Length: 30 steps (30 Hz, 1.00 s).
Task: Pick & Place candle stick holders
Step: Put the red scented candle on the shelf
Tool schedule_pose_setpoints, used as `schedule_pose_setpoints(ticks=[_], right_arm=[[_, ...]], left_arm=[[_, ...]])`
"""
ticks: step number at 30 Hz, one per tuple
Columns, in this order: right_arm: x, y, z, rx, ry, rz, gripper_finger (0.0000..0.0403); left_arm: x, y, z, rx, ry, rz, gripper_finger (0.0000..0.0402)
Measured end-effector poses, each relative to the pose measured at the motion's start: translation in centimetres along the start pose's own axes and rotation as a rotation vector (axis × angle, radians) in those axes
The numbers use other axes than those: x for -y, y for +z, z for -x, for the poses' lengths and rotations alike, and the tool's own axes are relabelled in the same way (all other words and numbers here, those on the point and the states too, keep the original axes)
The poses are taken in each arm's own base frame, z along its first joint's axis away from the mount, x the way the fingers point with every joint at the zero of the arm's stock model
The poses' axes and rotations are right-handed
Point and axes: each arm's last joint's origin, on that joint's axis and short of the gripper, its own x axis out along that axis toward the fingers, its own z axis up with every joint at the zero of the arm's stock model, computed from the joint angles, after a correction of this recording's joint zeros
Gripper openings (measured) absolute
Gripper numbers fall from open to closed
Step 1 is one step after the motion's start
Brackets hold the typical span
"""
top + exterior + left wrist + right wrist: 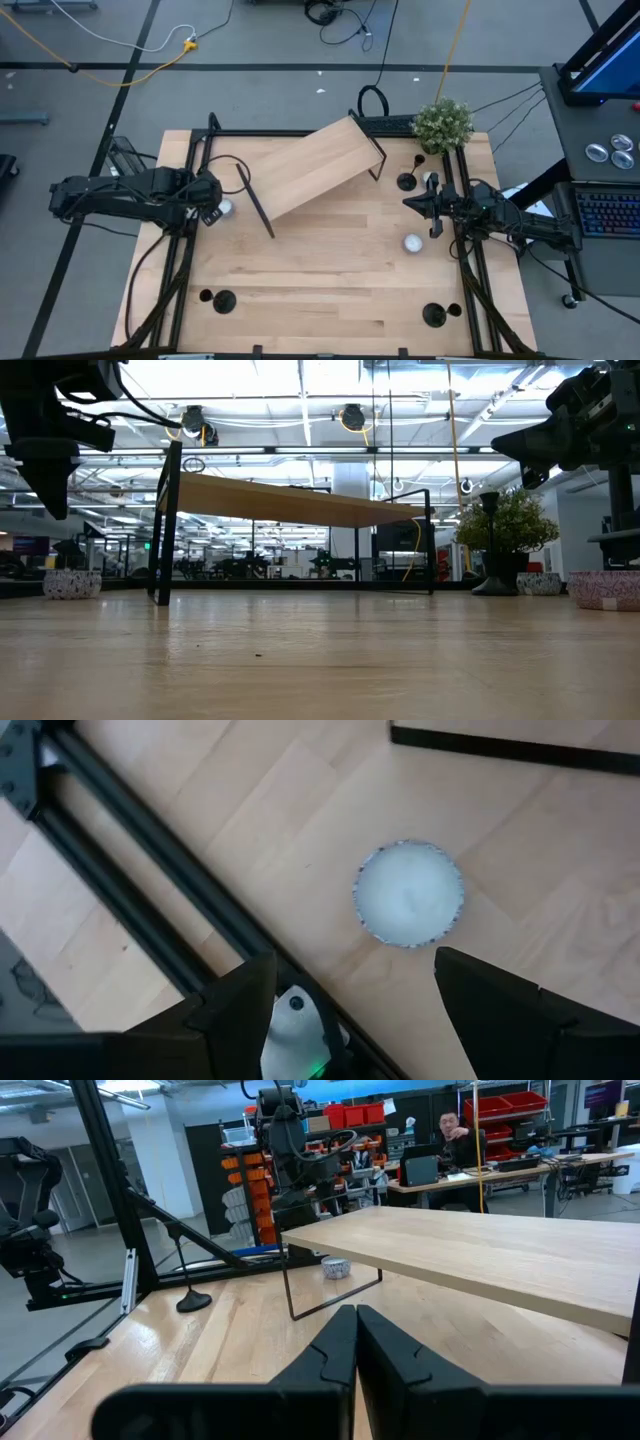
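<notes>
A: Wooden table (330,290) carries a small raised shelf (312,166). Where are the holders?

B: One candle stick holder (406,182) stands at 2 o'clock; others near 7 and 5.

A: Grippers?

B: Left gripper (345,1005) open above a tealight (408,893); right gripper (356,1342) closed, empty.

Light brown wood with thin lines on the table (330,290). Same pale wood on the little shelf (312,167), with thin black legs. Black all over on the candle stick holders (224,299), (434,315), (407,182). White on the round tealight candle (408,893), with a speckled rim. Green leaves on the plant (443,123). Black on both arms and on the left gripper (350,995) and right gripper (357,1342). Yellow on the cable (130,72) across the grey floor.
</notes>
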Motion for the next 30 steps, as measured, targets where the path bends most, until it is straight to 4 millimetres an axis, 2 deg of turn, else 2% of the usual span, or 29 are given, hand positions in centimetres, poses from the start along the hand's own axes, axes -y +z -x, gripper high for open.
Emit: schedule_pose_setpoints(ticks=[10, 14, 17, 20, 23, 27, 30], right_arm=[[0.0, 0.0, 0.0, 0.0, 0.0, -0.035, 0.0004], [0.0, 0.0, 0.0, 0.0, 0.0, -0.034, 0.0004], [0.0, 0.0, 0.0, 0.0, 0.0, -0.034, 0.0004], [0.0, 0.0, 0.0, 0.0, 0.0, -0.034, 0.0004], [0.0, 0.0, 0.0, 0.0, 0.0, -0.034, 0.0004], [0.0, 0.0, 0.0, 0.0, 0.0, -0.034, 0.0004], [0.0, 0.0, 0.0, 0.0, 0.003, -0.034, 0.0004]], left_arm=[[-0.7, 1.8, 1.1, 0.063, -0.027, 0.265, 0.0278], [-0.9, 2.2, 1.7, 0.004, -0.154, 0.517, 0.0278], [-0.8, 2.1, 1.5, -0.033, -0.169, 0.689, 0.0278], [-0.8, 2.3, 1.4, -0.019, -0.136, 0.778, 0.0278], [-0.6, 2.4, 0.9, -0.045, -0.125, 0.848, 0.0278], [0.1, 2.2, -0.7, -0.094, -0.09, 0.896, 0.0278], [0.4, 2.6, -0.7, -0.082, -0.078, 0.926, 0.0278]])
